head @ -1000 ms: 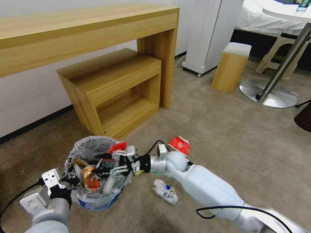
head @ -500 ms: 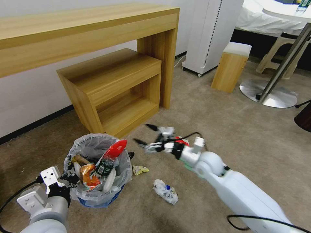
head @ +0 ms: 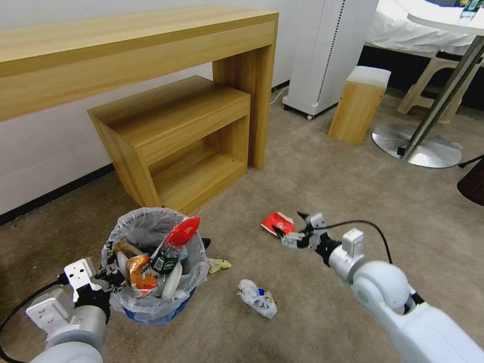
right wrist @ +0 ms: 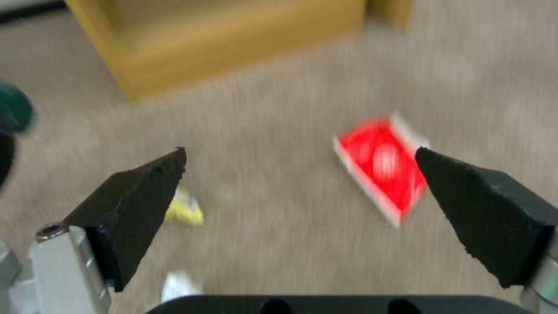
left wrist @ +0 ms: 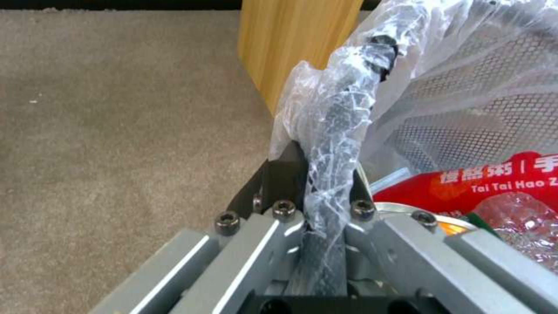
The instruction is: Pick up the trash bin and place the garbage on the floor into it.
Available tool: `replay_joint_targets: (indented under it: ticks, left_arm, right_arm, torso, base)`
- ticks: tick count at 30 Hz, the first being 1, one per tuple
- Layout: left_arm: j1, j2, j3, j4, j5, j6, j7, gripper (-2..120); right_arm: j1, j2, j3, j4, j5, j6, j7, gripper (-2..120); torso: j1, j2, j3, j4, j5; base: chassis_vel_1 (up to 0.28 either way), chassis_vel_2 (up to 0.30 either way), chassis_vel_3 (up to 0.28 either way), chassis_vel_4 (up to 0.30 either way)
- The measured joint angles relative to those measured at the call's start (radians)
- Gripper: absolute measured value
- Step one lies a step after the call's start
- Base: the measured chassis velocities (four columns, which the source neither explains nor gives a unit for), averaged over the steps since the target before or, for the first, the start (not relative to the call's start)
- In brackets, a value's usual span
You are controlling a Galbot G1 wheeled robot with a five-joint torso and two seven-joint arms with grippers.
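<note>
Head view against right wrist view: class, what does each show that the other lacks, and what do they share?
Head view alone: the trash bin, packed with litter, the left end effector at its rim, and the wooden desk.

Right wrist view alone: a close look between the open black fingertips of the right end effector.

Both: the red wrapper, the yellow scrap and the beige carpet.
</note>
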Motion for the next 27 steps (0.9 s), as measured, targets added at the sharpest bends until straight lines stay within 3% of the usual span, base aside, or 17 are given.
replay_joint_targets:
  ticks: [1, 3, 4, 11, 17, 19, 27]
  left_arm:
    - [0.003, 0.001, -0.003, 0.000, -0.002, 0.000, 0.000, 1]
    - [0.003, 0.001, -0.003, 0.000, -0.002, 0.000, 0.000, 1]
    - [0.006, 0.004, -0.008, 0.000, -0.006, 0.000, 0.000, 1]
    - [0.015, 0.005, -0.010, -0.010, -0.005, 0.000, -0.001, 1]
    - [0.016, 0.001, -0.005, -0.012, 0.012, 0.000, -0.002, 1]
    - [0.016, -0.003, 0.002, -0.011, 0.023, 0.000, -0.002, 1]
    - [0.014, -0.012, 0.003, -0.004, 0.037, 0.000, -0.002, 1]
  right_arm:
    - [0.005, 0.010, -0.019, -0.008, 0.031, -0.050, 0.039, 100]
    - [0.006, 0.012, -0.022, -0.010, 0.035, -0.058, 0.044, 100]
    - [0.023, 0.029, -0.049, -0.030, 0.068, -0.125, 0.076, 100]
    - [0.091, 0.108, -0.116, -0.130, 0.050, -0.265, -0.004, 100]
    - [0.139, 0.184, -0.175, -0.229, -0.041, -0.280, -0.065, 100]
    - [0.166, 0.216, -0.195, -0.297, -0.106, -0.280, -0.143, 100]
    - [0.221, 0.225, -0.207, -0.415, -0.273, -0.277, -0.344, 100]
  torso:
    - [0.000, 0.000, 0.000, 0.0000, -0.0001]
    - [0.000, 0.000, 0.000, 0.0000, -0.0001]
    - [0.000, 0.000, 0.000, 0.0001, -0.0001]
    - [0.000, 0.000, 0.000, 0.0001, -0.0005]
    - [0.000, 0.000, 0.000, 0.0001, -0.0001]
    - [0.000, 0.000, 0.000, 0.0001, -0.0002]
    - [0.000, 0.000, 0.000, 0.0000, -0.0003]
  base:
    - [0.000, 0.000, 0.000, 0.000]
    - [0.000, 0.000, 0.000, 0.000]
    - [0.000, 0.000, 0.000, 0.000]
    - [0.000, 0.000, 0.000, 0.000]
    - [0.000, 0.000, 0.000, 0.000]
    - [0.000, 0.000, 0.000, 0.000]
    - [0.000, 0.000, 0.000, 0.000]
